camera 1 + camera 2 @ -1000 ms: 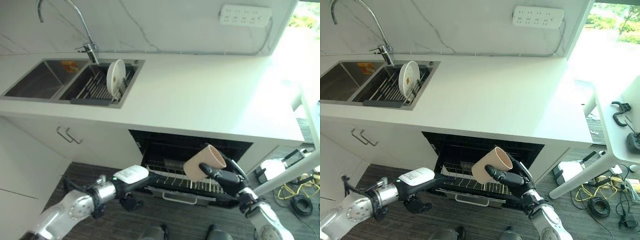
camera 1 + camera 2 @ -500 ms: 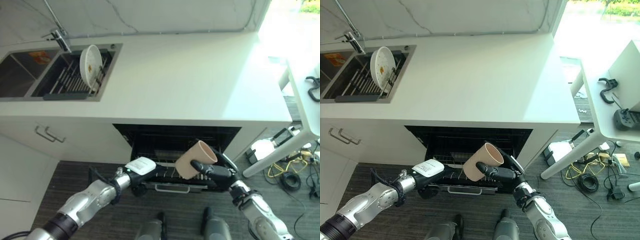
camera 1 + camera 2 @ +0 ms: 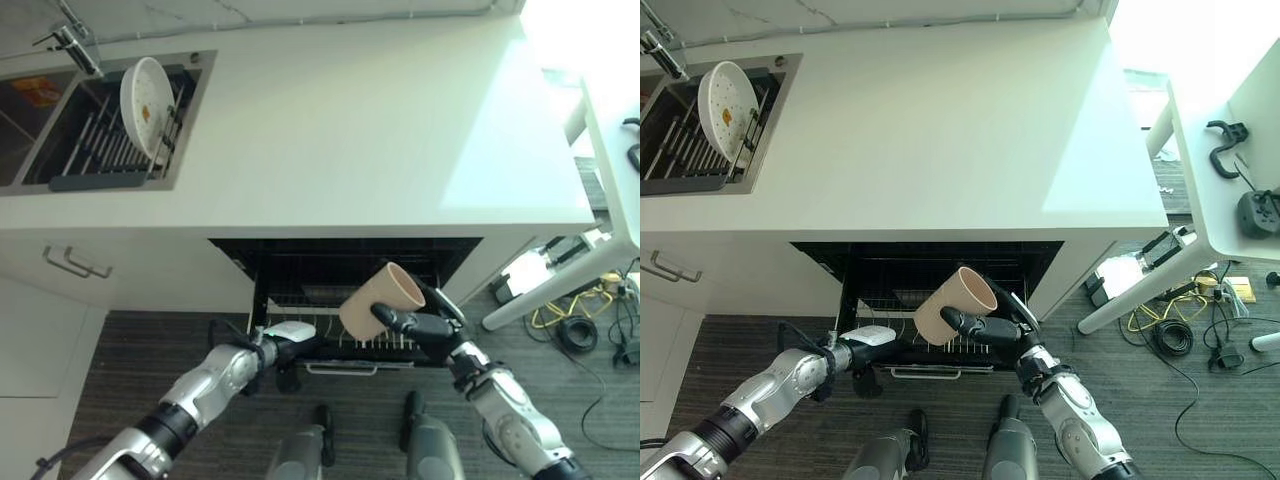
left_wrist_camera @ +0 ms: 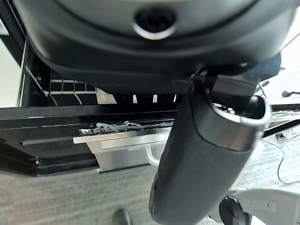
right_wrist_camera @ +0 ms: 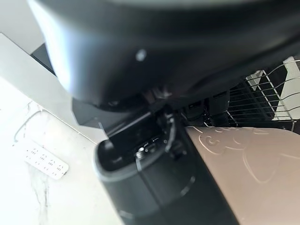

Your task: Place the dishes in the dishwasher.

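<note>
1. Looking down over a white tabletop (image 3: 350, 130) with a sink (image 3: 40, 150) set in its far left corner, a speckled plate (image 3: 143, 93) standing on edge there in a drying rack, and an open dishwasher (image 3: 300, 262) gaping under the tabletop's near edge.
2. Seeing the whole picture sliding against a second ago, the sink drifting toward the upper left: taking that for the head moving, not the things.
3. Keeping the beige cup (image 3: 378, 300) aloft in the right hand (image 3: 428, 327), fingers (image 3: 392, 320) clamped round its lower wall, mouth tilted up and away, hanging just over the pulled-out wire basket (image 3: 395, 345) as before.
4. Holding the left hand (image 3: 287, 338) low at the wire basket's front left corner, close to its metal handle (image 4: 126, 143), lower than half a second ago.
5. Judging from this: nothing set down yet, the cup waiting above the tines, the plate waiting in the sink.
6. Failing to tell whether the left hand's fingers are apart or closed: the thumb (image 4: 201, 159) blocking them in the left wrist view, and the hand too small from above.
7. Failing to tell whether that hand is touching the wire basket or merely beside it.
8. Losing the dishwasher's depths in shadow, so leaving unsaid what the wire basket already carries.
</note>
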You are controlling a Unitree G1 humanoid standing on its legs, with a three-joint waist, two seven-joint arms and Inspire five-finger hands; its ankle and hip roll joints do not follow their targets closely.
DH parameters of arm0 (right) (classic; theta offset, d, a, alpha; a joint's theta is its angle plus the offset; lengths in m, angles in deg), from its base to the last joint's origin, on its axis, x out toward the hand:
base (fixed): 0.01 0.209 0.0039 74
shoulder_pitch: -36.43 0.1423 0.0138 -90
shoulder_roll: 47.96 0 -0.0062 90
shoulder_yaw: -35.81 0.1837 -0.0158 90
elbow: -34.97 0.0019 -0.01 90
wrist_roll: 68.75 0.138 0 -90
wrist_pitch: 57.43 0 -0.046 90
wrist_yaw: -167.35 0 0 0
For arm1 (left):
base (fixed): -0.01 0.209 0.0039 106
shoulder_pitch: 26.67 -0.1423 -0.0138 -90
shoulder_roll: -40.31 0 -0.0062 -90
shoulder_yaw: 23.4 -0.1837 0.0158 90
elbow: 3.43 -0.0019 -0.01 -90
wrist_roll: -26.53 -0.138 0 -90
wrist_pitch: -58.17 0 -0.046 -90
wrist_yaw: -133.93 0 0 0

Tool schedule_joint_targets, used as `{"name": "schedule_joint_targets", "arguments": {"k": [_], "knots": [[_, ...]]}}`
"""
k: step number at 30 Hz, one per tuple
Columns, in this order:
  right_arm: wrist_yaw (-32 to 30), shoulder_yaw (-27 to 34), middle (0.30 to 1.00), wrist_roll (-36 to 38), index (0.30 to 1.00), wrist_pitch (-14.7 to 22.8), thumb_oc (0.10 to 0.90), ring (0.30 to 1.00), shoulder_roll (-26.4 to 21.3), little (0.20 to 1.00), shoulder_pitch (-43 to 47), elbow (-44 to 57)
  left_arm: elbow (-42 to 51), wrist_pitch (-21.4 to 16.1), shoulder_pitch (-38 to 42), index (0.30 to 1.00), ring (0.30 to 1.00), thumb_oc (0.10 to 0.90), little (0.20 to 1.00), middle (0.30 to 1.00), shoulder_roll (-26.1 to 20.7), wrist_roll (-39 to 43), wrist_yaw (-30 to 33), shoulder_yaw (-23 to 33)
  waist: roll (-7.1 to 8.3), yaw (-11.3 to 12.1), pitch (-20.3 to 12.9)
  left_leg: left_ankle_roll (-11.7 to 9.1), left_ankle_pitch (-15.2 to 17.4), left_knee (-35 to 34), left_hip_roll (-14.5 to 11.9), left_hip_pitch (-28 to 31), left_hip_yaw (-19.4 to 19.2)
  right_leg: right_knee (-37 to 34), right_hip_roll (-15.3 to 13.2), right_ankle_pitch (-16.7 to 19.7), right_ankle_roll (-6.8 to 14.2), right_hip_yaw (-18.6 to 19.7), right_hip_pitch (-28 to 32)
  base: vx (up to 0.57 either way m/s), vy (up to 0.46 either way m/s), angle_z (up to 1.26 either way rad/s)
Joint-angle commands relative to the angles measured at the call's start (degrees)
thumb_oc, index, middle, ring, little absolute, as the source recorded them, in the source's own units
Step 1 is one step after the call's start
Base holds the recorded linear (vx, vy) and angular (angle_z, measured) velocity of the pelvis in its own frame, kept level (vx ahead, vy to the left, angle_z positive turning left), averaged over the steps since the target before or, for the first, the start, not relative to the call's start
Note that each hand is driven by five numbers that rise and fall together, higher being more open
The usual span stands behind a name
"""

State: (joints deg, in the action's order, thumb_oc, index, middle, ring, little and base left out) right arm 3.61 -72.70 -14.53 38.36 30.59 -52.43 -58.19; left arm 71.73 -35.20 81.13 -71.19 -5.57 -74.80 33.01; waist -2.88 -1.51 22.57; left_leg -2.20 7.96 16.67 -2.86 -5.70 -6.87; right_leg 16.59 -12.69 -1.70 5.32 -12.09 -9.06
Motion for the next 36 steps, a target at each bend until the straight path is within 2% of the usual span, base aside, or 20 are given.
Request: {"name": "schedule_joint_targets", "arguments": {"k": [1,8,13,21,27,30,36], "knots": [[1.1,2.2,0.300,1.5,0.300,2.9,0.400,0.300,-0.1,0.300,5.2,7.1,8.0,-1.6,-3.0,0.900,0.900,0.800,0.900,0.900,-2.2,6.1,-9.8,-3.0,0.36,-0.7,-0.7,2.3,0.6,0.5,0.0,0.9,-2.4,0.6,0.7,-4.8,2.3,3.5,3.1,0.00,0.000,0.00],[-2.4,3.8,0.300,-1.7,0.300,3.0,0.400,0.300,0.3,0.300,6.0,5.4,13.4,-0.3,-3.0,0.900,0.900,0.800,0.900,0.900,-4.5,9.2,-16.2,-1.2,-0.47,-0.2,-0.6,2.2,0.7,0.5,0.6,1.2,-2.0,0.6,0.0,-4.6,2.3,2.8,3.4,0.00,0.000,0.00],[-6.0,4.7,0.300,-6.2,0.300,0.5,0.400,0.300,-1.0,0.300,7.4,2.3,16.9,-2.3,-2.9,0.900,0.900,0.800,0.900,0.900,-7.5,10.6,-19.3,0.4,-1.00,0.5,-0.6,2.2,0.6,0.5,0.8,1.7,-1.9,0.6,-0.5,-4.4,2.2,2.1,4.2,0.01,-0.002,0.01],[-8.9,7.1,0.300,-11.6,0.300,-3.0,0.400,0.300,-3.5,0.300,9.6,-1.7,21.3,-3.4,-1.2,0.900,0.900,0.800,0.900,0.900,-11.9,15.5,-27.0,2.6,-0.51,1.7,-1.0,2.2,0.6,0.5,0.7,3.0,-1.6,0.6,-0.8,-4.2,2.3,0.7,5.9,0.06,-0.028,0.15],[-13.6,8.0,0.300,-15.0,0.300,-5.7,0.400,0.300,-5.9,0.300,12.7,-7.0,22.9,-2.7,1.6,0.900,0.900,0.800,0.900,0.900,-14.0,20.1,-33.2,2.5,0.28,3.0,-1.1,2.3,0.5,0.5,0.7,3.9,-1.2,0.6,-0.8,-4.1,2.3,0.1,7.1,0.04,-0.043,0.05],[-13.9,7.7,0.300,-16.7,0.300,-6.7,0.400,0.300,-6.4,0.300,14.7,-12.0,23.7,-1.5,3.6,0.900,0.900,0.800,0.900,0.900,-15.1,22.4,-36.9,2.0,0.38,3.9,-0.7,2.4,0.4,0.5,0.7,4.2,-0.9,0.6,-0.7,-3.9,2.3,-0.3,7.6,0.02,-0.040,0.03],[-14.9,5.8,0.300,-21.3,0.300,-7.3,0.400,0.300,-6.1,0.300,16.9,-17.8,23.8,-0.7,5.5,0.900,0.900,0.800,0.900,0.900,-15.8,23.4,-38.0,1.2,0.02,4.8,-0.3,2.4,0.3,0.5,1.1,4.0,-0.5,0.6,-0.8,-3.6,2.2,-0.4,7.7,0.00,-0.011,0.11]]}}
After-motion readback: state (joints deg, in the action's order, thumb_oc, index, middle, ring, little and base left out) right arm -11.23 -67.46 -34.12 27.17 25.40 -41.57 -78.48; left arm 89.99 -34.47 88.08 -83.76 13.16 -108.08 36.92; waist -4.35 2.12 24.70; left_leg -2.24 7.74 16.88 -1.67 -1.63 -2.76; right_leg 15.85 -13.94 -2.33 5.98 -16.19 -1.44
